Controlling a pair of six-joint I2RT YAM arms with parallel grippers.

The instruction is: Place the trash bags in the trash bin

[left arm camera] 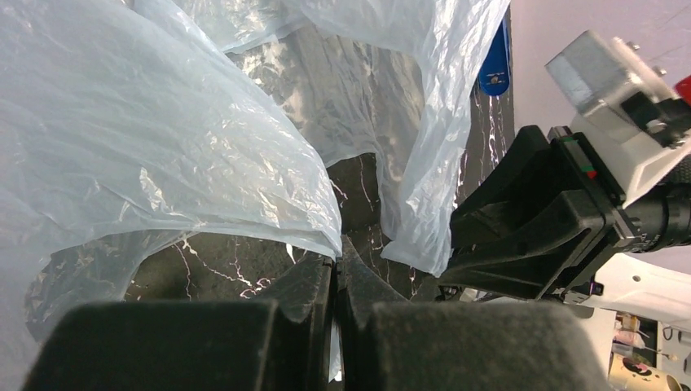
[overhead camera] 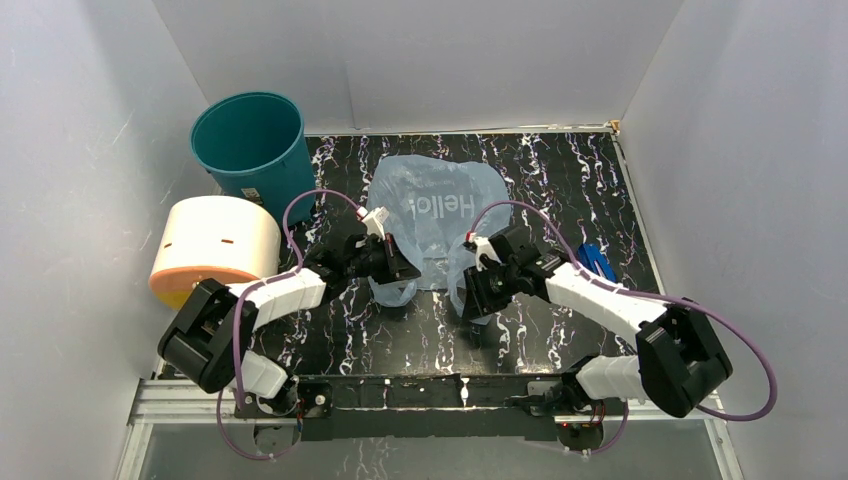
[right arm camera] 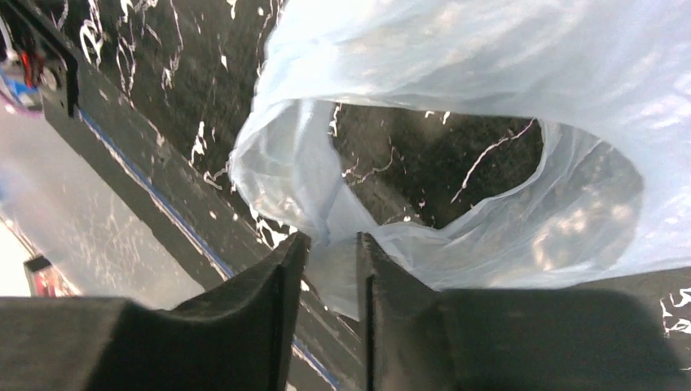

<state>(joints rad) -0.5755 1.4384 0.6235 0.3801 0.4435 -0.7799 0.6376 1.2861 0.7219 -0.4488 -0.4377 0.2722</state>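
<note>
From the top camera I can see the left gripper's fingertips, together over the bag's near part. The trash bag (overhead camera: 440, 205) lies flat on the black marbled table (overhead camera: 560, 190), centre toward 12 o'clock. Its white lettering reads mirrored, and its near edge shows between and below the two grippers. The trash bin (overhead camera: 250, 140) stands upright off the table's 10 o'clock corner, well apart from the bag. The height of its walls hides its floor. A cream cylinder (overhead camera: 215, 245) with an orange end lies on its side at 9 o'clock, just beside the bin. A blue object (overhead camera: 597, 262) at 3 o'clock is partly cut off by the right forearm, and I cannot make out what it is.

On my left wrist feed, the left gripper (left arm camera: 336, 265) has its jaws pressed nearly together, with the bag's rim running into the seam. A pale sliver of film shows lower in the gap, so it is clamped on the bag. On that feed the film billows up to 11 o'clock, and the bag mouth shows dark table beneath.

On my right wrist feed, the right gripper (right arm camera: 330, 244) has a narrow gap filled with bunched film. Its fingers stand apart around the rim at the mouth's 7 o'clock side. It has not closed on the film yet.

Both arms fold at the elbow near their bases, with forearms angling inward toward 12 o'clock. The wrists are near each other at the bag's near edge.
</note>
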